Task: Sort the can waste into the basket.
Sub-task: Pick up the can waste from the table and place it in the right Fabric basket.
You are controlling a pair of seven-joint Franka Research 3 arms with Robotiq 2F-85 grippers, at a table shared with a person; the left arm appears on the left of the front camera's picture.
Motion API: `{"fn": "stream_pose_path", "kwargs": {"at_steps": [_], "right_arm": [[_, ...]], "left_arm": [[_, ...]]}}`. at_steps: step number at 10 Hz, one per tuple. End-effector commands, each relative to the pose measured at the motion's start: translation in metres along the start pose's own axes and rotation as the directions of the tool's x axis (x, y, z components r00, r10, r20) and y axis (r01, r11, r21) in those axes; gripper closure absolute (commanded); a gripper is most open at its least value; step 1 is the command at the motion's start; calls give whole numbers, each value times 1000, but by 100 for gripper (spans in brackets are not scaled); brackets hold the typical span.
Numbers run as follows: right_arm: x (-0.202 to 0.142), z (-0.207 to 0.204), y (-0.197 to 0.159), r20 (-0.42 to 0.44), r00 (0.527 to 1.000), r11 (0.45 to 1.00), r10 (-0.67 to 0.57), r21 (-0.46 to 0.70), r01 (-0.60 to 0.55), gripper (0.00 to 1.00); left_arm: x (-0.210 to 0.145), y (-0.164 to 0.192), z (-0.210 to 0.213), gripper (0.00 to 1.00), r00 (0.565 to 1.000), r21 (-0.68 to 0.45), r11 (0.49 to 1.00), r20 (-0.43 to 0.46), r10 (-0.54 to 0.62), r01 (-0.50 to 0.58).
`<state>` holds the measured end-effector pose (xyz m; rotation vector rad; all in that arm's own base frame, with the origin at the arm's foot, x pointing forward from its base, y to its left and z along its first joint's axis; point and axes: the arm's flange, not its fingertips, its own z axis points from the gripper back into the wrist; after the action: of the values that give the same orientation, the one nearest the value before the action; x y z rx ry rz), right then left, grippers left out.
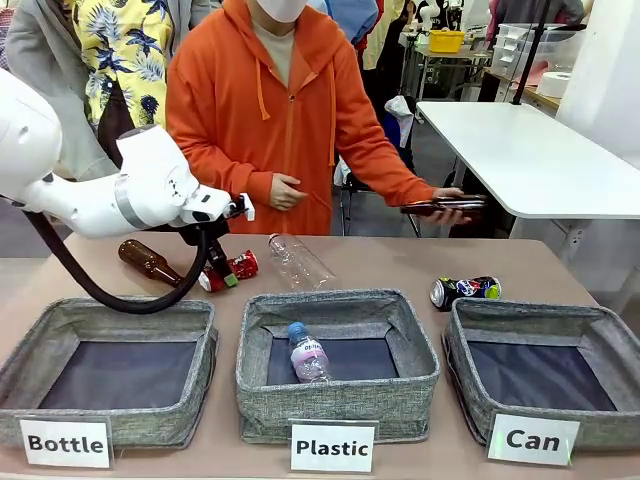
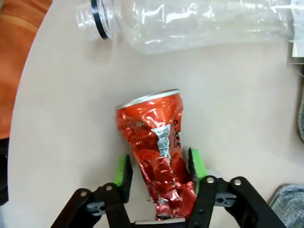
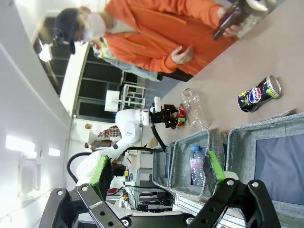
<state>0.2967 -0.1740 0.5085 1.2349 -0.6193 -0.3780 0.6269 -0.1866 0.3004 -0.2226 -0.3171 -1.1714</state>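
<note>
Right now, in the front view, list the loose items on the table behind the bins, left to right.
brown bottle → red can → clear bottle → dark can
</note>
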Motion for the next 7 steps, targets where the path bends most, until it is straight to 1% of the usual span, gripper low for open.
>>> {"fn": "stream_pose_path", "kwargs": {"at_steps": [1,2,3,4,6,7], "right_arm": [[3,-1,1,14,1000,999,26,24,-26,0],[3,-1,1,14,1000,999,26,24,-26,0],[3,-1,1,14,1000,999,26,24,-26,0],[3,-1,1,14,1000,999,26,24,-26,0],[3,-1,1,14,1000,999,26,24,-26,0],[3,-1,1,14,1000,999,26,24,-26,0]], "left_arm": [[-3,-1,12,100,1000,-23,1000,-6,-5,5],[-6,-5,25,100,1000,-28,999,8,-15,16],[-10,-9,43,98,999,-53,998,26,-30,31],[-18,-15,70,100,997,-69,996,64,-44,49],[-40,-34,150,100,981,-61,993,169,-91,102],[-58,-47,197,100,967,-70,987,222,-123,142]]}}
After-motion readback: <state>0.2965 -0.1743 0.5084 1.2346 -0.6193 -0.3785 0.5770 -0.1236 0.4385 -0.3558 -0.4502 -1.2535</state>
